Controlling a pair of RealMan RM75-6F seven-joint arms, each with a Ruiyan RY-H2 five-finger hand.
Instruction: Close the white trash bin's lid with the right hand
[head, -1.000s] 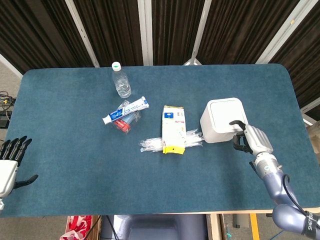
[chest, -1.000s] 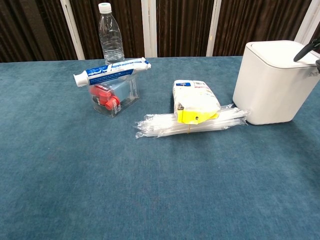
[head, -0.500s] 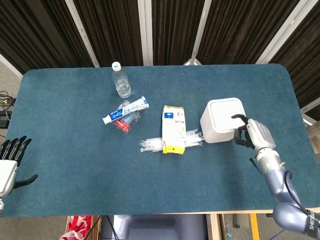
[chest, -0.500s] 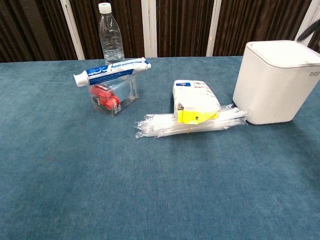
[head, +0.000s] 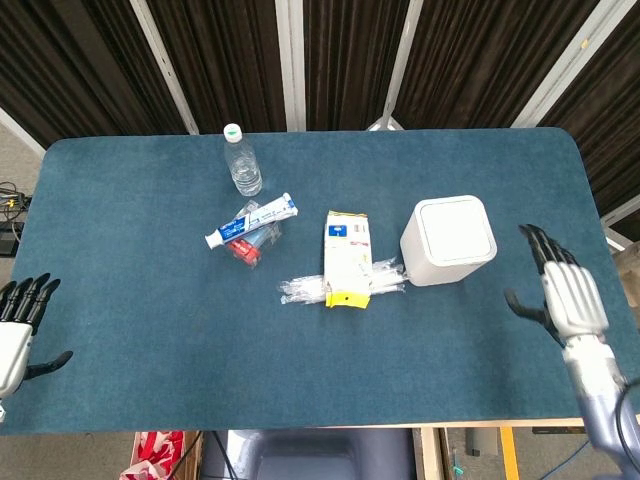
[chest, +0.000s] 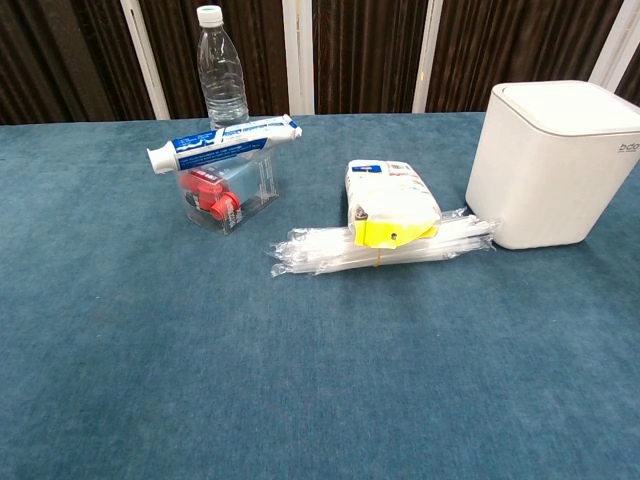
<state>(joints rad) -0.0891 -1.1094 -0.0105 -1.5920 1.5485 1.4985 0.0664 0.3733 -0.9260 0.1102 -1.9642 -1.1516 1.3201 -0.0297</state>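
The white trash bin (head: 449, 240) (chest: 552, 163) stands right of the table's centre with its lid lying flat and shut. My right hand (head: 564, 294) is off to the bin's right near the table's edge, fingers spread, touching nothing. At the table's front left edge my left hand (head: 17, 328) hangs with its fingers apart and empty. Neither hand shows in the chest view.
A yellow and white packet (head: 346, 257) lies on a bundle of clear straws (head: 300, 290) left of the bin. Further left a toothpaste tube (head: 250, 220) rests on a clear box with red items (head: 243, 249). A water bottle (head: 241, 160) stands at the back.
My right hand has lifted off the bin's top and drawn back to the right, opening its fingers. The left hand has stayed where it was.
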